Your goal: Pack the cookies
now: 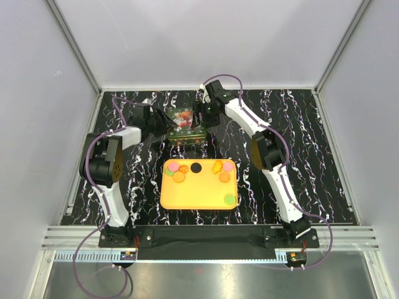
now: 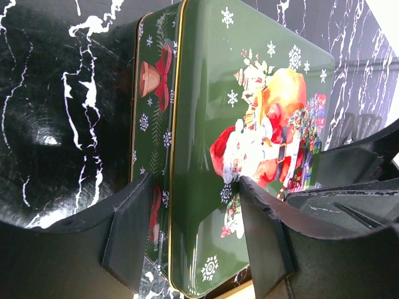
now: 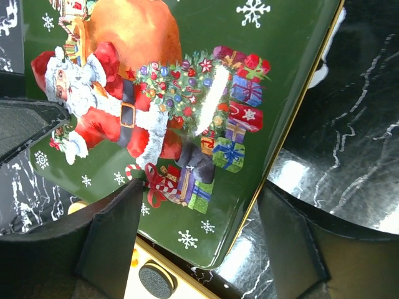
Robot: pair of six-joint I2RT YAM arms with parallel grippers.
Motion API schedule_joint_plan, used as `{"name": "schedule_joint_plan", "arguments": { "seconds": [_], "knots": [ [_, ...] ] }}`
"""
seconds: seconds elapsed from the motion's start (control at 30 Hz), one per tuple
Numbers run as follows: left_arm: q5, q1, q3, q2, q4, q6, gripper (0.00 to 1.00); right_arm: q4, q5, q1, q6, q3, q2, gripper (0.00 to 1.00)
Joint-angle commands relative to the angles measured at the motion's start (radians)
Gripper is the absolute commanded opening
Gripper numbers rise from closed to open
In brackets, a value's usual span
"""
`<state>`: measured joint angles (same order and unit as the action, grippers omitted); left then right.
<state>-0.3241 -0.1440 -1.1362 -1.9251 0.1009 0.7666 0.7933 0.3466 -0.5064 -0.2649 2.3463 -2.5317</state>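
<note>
The cookies (image 1: 195, 167) are several small flat pieces in orange, pink, green, black and yellow. They lie on a yellow tray (image 1: 196, 194) at the table's middle. A closed green Christmas tin (image 1: 184, 126) with a Santa picture stands just behind the tray. My left gripper (image 1: 163, 126) is closed on the tin's left edge (image 2: 187, 156). My right gripper (image 1: 199, 118) is open and straddles the tin's right edge (image 3: 187, 124). The black cookie (image 3: 154, 281) and the tray's corner (image 3: 140, 277) show below the tin in the right wrist view.
The table top (image 1: 312, 143) is black marble-patterned, with white walls on three sides. A metal rail (image 1: 206, 237) runs along the near edge by the arm bases.
</note>
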Motion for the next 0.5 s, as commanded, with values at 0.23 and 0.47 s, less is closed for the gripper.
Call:
{"name": "schedule_joint_plan", "arguments": {
  "seconds": [0.23, 0.47],
  "knots": [
    [-0.055, -0.180, 0.035, -0.091, -0.089, 0.037, 0.00, 0.004, -0.040, -0.072, 0.049, -0.011, -0.013, 0.78],
    [-0.046, -0.215, -0.030, -0.112, -0.168, -0.003, 0.00, 0.003, -0.089, -0.084, 0.076, -0.045, 0.014, 0.86]
  ]
}}
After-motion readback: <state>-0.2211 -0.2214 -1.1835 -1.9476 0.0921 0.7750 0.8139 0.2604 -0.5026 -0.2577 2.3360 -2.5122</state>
